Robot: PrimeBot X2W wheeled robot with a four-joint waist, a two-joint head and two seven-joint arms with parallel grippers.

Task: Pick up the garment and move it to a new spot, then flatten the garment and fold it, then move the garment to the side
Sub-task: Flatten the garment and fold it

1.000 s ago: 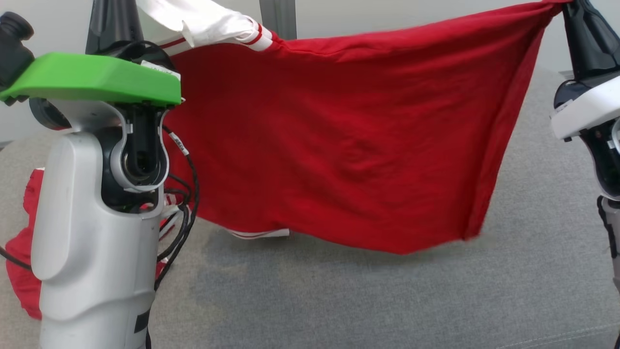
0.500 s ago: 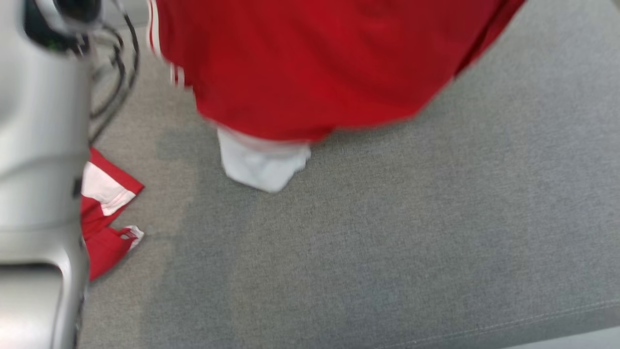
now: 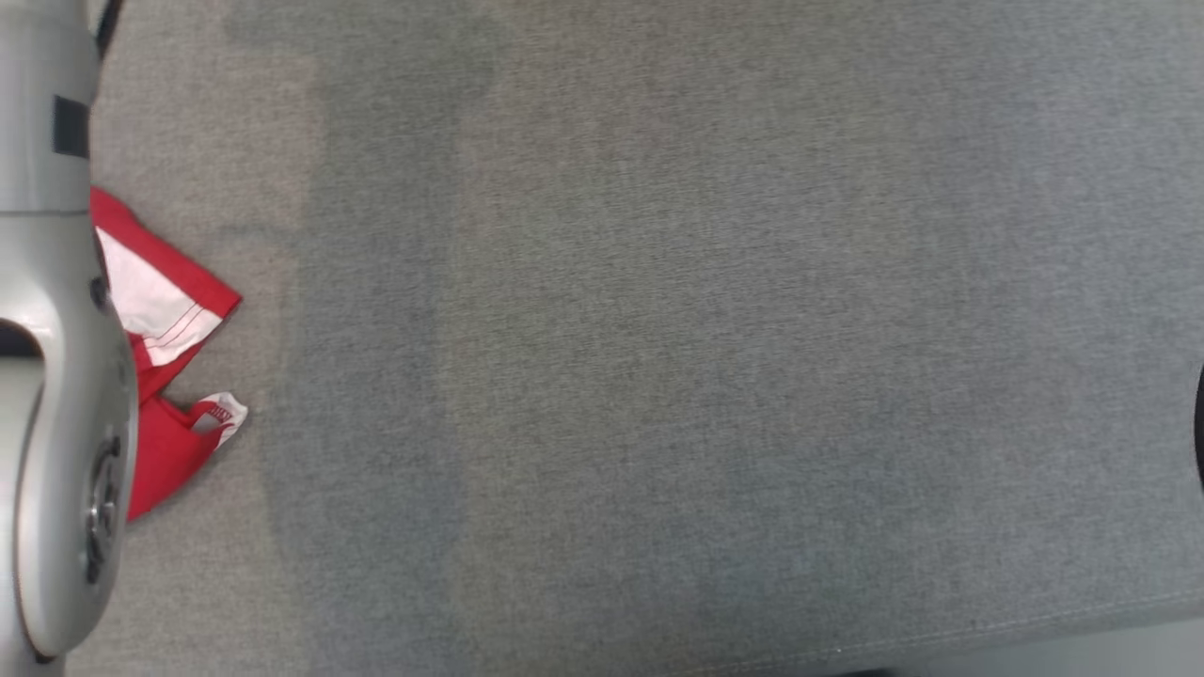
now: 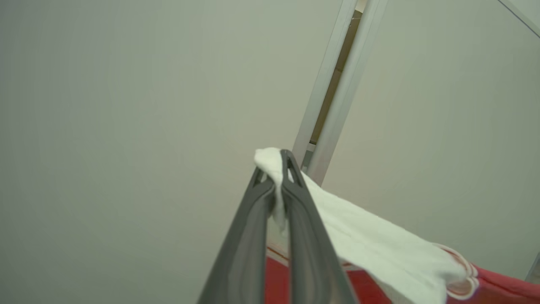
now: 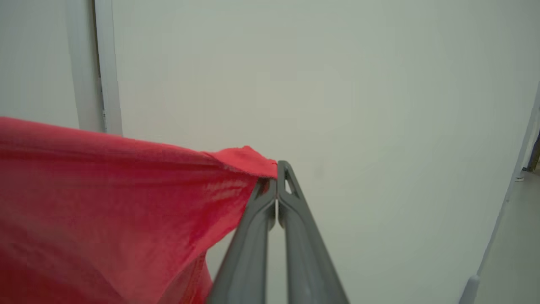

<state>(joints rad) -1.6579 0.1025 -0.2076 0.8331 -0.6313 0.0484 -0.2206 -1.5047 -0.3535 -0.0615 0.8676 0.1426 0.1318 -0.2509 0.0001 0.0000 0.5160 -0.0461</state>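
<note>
Head view: what lies under you?

The grey surface [image 3: 658, 329], wide and flat. At its left side, by my pale left arm [image 3: 47, 376], lies a red and white cloth [image 3: 160, 310]. I cannot tell whether it belongs to the garment [image 5: 105, 190] I hold.

And where is that garment?

Up between my hands. In the left wrist view my left gripper [image 4: 278, 177] is pinched tight on its white sleeve [image 4: 379, 249], with cloth squeezed between the fingers and the red body trailing off to the right. In the right wrist view my right gripper [image 5: 276, 177] is clamped on a red corner [image 5: 249, 158], and the cloth runs away leftward and sags below. Both hands point at a pale wall [image 5: 379, 105].

So its long axis?

Left to right, hand to hand, with the top edge drawn fairly taut. It hangs from me, so I judge the surface lies beneath it.

Which arm leads the next move?

Neither is nearer, since each holds one end. I reckon both must come down together and keep their spread, so the cloth lays out flat rather than bunching. If one pinch slips, that end drops and I would have to regrasp.
</note>
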